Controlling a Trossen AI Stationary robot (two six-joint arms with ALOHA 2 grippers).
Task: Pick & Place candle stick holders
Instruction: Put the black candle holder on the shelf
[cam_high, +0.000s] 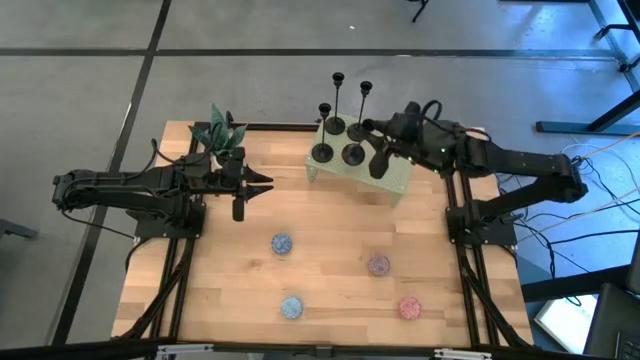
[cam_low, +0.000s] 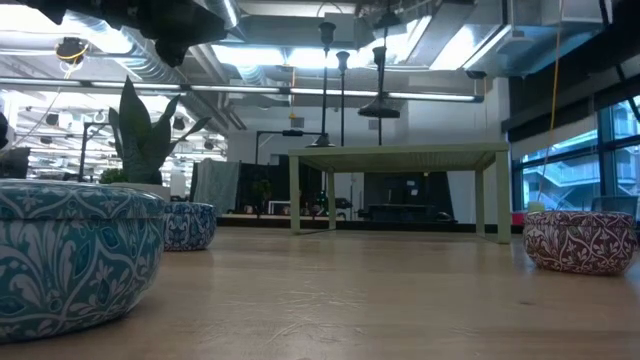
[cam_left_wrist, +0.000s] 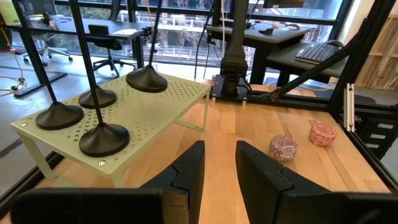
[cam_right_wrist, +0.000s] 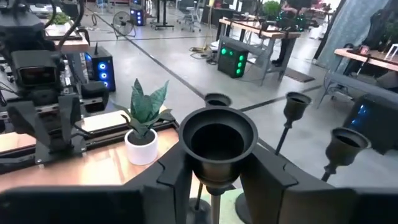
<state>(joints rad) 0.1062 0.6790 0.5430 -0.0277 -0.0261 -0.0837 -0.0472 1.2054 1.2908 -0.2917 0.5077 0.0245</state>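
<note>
Wooden worktop (cam_high: 330, 250) carries everything; toward its far edge stands a pale green perforated stand (cam_high: 395, 182), raised on legs. On it stand three of the four candle stick holders (cam_high: 340, 115), slim black ones with round bases, clustered close together. Two dark arms reach in from either side. The right gripper (cam_right_wrist: 214, 177) is over the stand, its jaws closed around the stem of the fourth holder just beneath its cup (cam_right_wrist: 216, 138) (the base hangs clearly above the stand). The left gripper (cam_left_wrist: 219, 165) waits over bare wood near a small potted plant (cam_high: 220, 128), jaws narrowly parted, holding nothing. Four small patterned tins (cam_high: 282, 243) sit nearer the front. The step in hand looks like the place; next comes a straight lowering, clearing neighbouring stems.
</note>
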